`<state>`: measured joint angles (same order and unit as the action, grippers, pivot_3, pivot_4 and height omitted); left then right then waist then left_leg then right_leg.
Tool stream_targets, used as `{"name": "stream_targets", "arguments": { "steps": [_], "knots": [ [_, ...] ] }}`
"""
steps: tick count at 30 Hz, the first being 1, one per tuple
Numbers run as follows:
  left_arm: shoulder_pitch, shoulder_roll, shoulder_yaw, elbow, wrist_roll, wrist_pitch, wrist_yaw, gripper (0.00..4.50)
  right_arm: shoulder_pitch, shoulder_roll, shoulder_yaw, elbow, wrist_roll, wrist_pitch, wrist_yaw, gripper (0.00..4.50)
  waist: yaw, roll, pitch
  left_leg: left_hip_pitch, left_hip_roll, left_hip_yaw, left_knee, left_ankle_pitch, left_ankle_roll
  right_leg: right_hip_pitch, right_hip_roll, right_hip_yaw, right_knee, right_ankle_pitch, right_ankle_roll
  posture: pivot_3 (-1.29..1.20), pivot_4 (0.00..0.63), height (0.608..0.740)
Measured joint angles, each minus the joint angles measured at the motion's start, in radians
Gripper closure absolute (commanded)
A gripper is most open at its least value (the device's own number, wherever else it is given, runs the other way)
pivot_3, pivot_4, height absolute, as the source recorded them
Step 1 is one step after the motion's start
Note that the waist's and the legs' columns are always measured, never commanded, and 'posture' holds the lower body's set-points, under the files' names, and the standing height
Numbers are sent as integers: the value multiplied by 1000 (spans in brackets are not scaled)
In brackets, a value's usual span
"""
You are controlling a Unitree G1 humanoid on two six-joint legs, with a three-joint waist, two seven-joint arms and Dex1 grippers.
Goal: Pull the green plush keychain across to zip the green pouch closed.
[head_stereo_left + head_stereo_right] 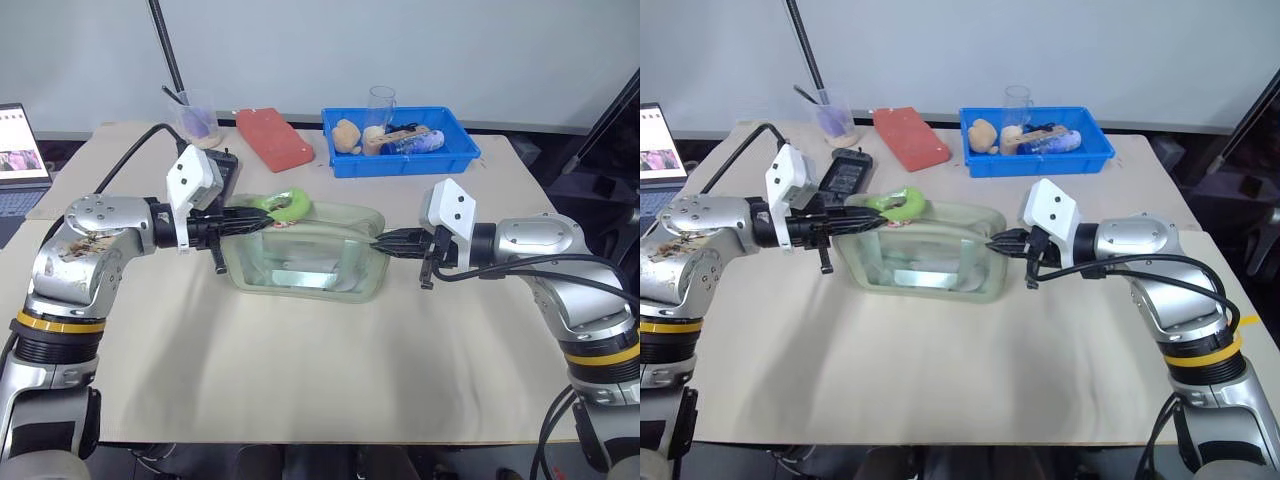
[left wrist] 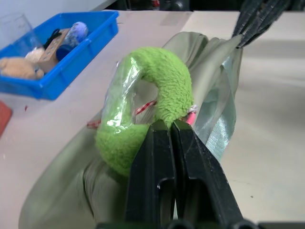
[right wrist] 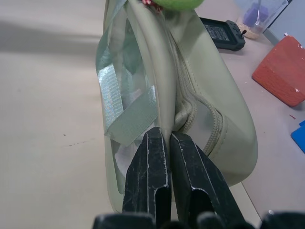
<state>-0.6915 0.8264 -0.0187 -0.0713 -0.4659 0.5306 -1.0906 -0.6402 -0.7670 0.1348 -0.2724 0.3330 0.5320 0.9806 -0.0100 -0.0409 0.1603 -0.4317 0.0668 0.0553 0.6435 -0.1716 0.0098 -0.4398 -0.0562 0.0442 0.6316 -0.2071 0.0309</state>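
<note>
A boxy pale sage-green pouch (image 1: 305, 258) with a clear plastic front window is seen standing near the middle of a beige table (image 1: 300, 370), held between two robot arms. Through the window, a pale flat item is glimpsed lying inside; what it is cannot be told. On the pouch's top edge, toward its left end, a bright lime-green plush keychain (image 1: 285, 206) is perched: a fuzzy doughnut-shaped ring, partly wrapped in clear film. The left gripper (image 2: 170, 128) is closed, its black fingers pressed together at the ring's lower edge, apparently pinching it. The right gripper (image 3: 164, 136) is closed on the pouch's right end, nipping the fabric edge beside the zipper.

Farther back, a black handheld device (image 1: 845, 170) and a red block (image 1: 273, 138) are laid on the table. A blue tray (image 1: 400, 160) is set behind, filled with a tan plush toy (image 1: 347, 134), a clear glass (image 1: 379, 105) and small bottles. At the far left, a clear cup (image 1: 198, 122) holding a purple object is placed.
</note>
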Motion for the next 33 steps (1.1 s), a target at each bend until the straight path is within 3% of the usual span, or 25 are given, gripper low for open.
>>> {"name": "stream_targets", "arguments": {
  "steps": [6,13,20,22,29,30,33],
  "knots": [
    [-17,23,4,11,0,0,-42,152,17,0,-3,-16,1,0,-15,4500,-1,0,0,0,0,0,0,0,0,0,0,0,0,-1,2,0,150,740],
    [17,129,100,30,-2,13,-52,35,17,2,-3,-16,2,0,-21,4500,-3,0,0,0,1,0,0,0,0,0,0,0,0,-1,2,0,150,740],
    [177,76,118,49,9,4,2,35,11,11,-3,-11,2,0,-21,4500,1,0,0,0,1,0,0,0,0,0,0,0,0,-3,-2,0,150,740],
    [183,46,114,52,17,-6,20,819,8,14,-2,-10,1,0,-21,4500,2,0,0,0,0,0,0,0,0,0,0,0,0,-3,-2,0,150,740],
    [178,12,115,79,42,-36,49,4214,-2,17,4,-8,0,1,-20,4500,-1,0,0,0,1,0,0,0,0,-1,0,0,0,0,1,0,150,740],
    [178,12,114,81,43,-40,42,4429,-2,17,4,-8,0,1,-20,4500,-1,0,0,0,1,0,0,0,0,-1,0,0,0,0,1,0,150,740],
    [178,12,114,85,46,-48,33,4429,-2,17,4,-8,0,2,-19,4500,-1,0,0,0,1,0,0,0,0,-1,0,0,0,0,0,0,150,740]
  ]
}}
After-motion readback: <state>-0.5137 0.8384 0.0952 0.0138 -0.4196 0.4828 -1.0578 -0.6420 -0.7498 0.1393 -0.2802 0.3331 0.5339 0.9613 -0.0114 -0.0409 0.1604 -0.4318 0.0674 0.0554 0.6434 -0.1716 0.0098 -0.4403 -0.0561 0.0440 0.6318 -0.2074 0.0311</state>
